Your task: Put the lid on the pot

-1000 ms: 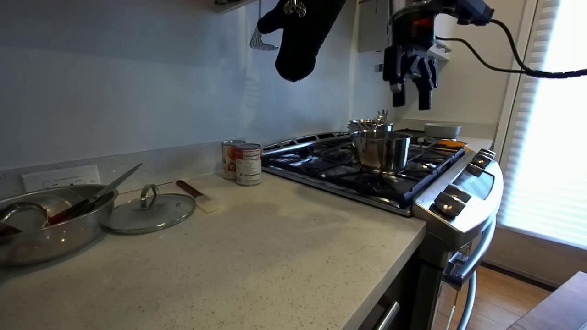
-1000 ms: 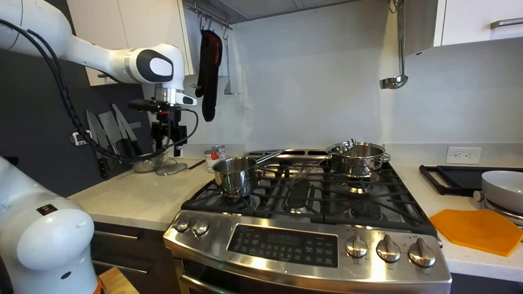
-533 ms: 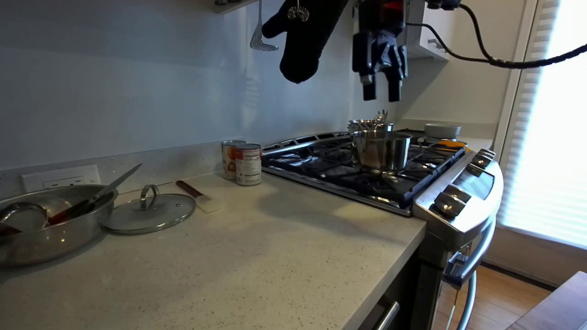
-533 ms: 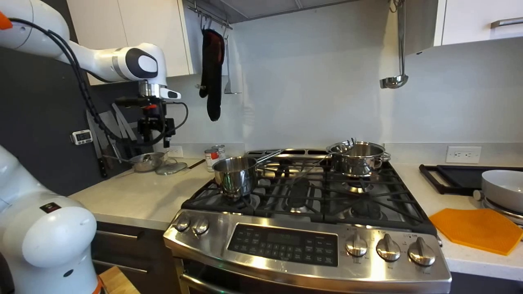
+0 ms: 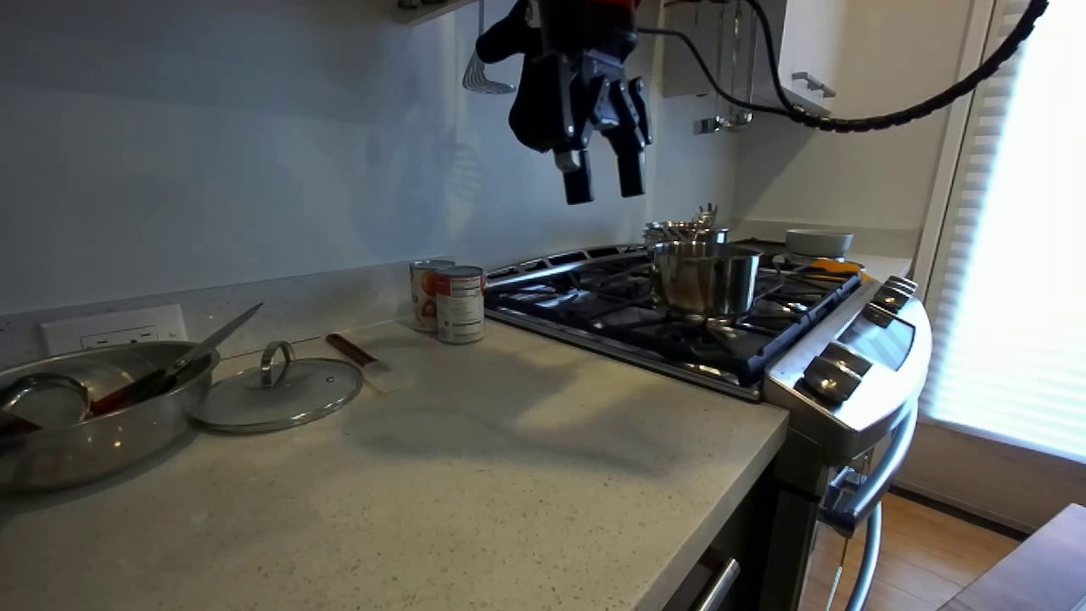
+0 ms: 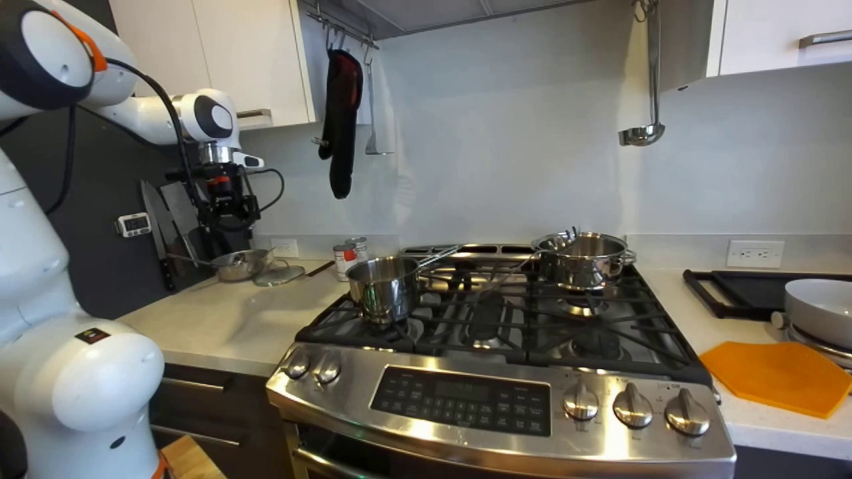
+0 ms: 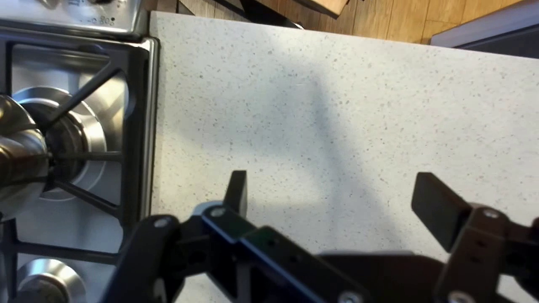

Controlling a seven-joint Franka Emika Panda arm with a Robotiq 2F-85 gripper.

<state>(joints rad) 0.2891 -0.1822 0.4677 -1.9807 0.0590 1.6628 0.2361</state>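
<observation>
The lid [image 5: 293, 397] is flat clear glass with a metal rim and a loop-like metal knob. It lies on the counter against the wide steel bowl, and also shows in an exterior view [image 6: 279, 275]. The lid is out of the wrist view. The pot [image 5: 706, 282] is shiny steel, uncovered, on the stove's near-left burner [image 6: 385, 291]; part of its side shows at the left edge of the wrist view [image 7: 19, 181]. My gripper [image 5: 604, 188] is open and empty, high above the counter between pot and lid. Its fingers are wide apart in the wrist view [image 7: 332, 179].
The steel bowl [image 5: 110, 437] holds utensils, with a knife sticking up. A spatula [image 5: 356, 350] lies behind the lid. Two cans [image 5: 461, 305] stand by the wall. A black oven mitt [image 6: 343, 126] hangs above. A bigger pot [image 6: 582, 263] with utensils stands at the stove's back.
My gripper has moved left in both exterior views, away from the stove side and over the counter, and has turned a little. Its fingers stay open. The lid and pot have not moved.
</observation>
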